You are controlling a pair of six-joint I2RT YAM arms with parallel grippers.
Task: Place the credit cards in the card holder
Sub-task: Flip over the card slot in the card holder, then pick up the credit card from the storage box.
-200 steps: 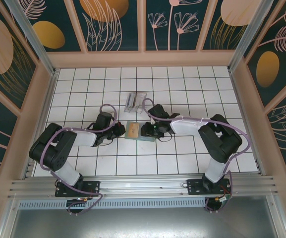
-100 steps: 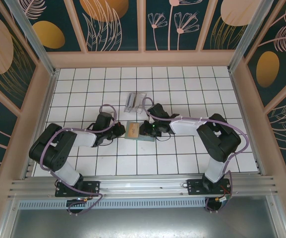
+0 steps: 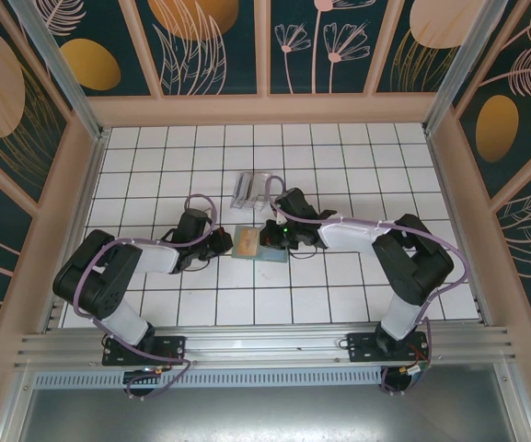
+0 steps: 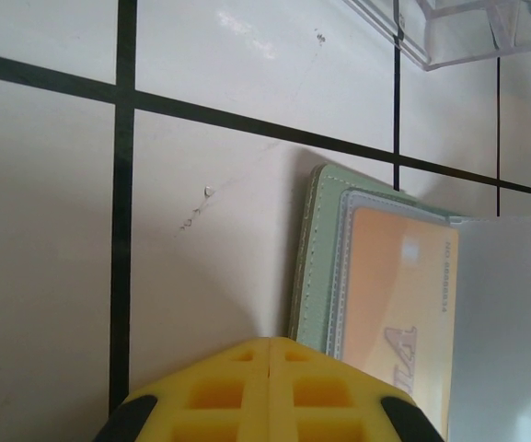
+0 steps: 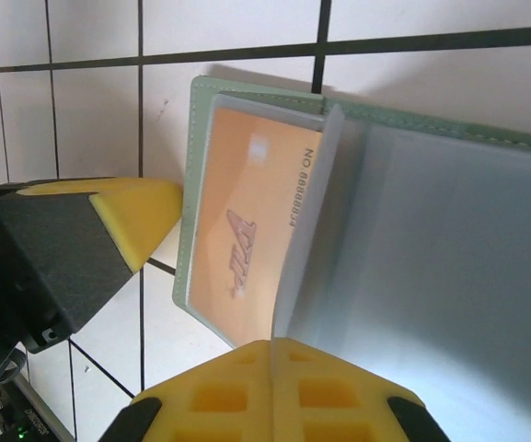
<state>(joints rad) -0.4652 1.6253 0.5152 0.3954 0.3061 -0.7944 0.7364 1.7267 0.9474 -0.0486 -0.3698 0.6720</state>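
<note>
An open sage-green folding card holder [image 3: 258, 255] [image 5: 431, 124] lies flat near the middle of the white tiled table [image 3: 155, 157], a little nearer the near edge than the far one. Both arms reach in toward it from either side. An orange-yellow plastic credit card [image 5: 247, 230] [image 4: 398, 295] with a pale printed logo and a row of small numbers sits in the left half of the holder, lying flat inside the stitched border. A pale translucent inner flap [image 5: 306, 212] [image 4: 509, 322] stands up from the fold beside the card, curving over the right half. The right claw [image 3: 272, 238] [image 5: 270, 396] has its yellow pads pressed together, and the lower edge of that flap runs straight into the seam between them, so it appears clamped on the flap. The left claw [image 3: 221, 241] [image 4: 270, 391] also has its pads together, with nothing visible between them. Its tip is at the holder's left edge, though whether it touches cannot be told. A clear plastic box [image 3: 251, 188] [image 4: 472, 28] stands near the holder, toward the far edge of the table.
</note>
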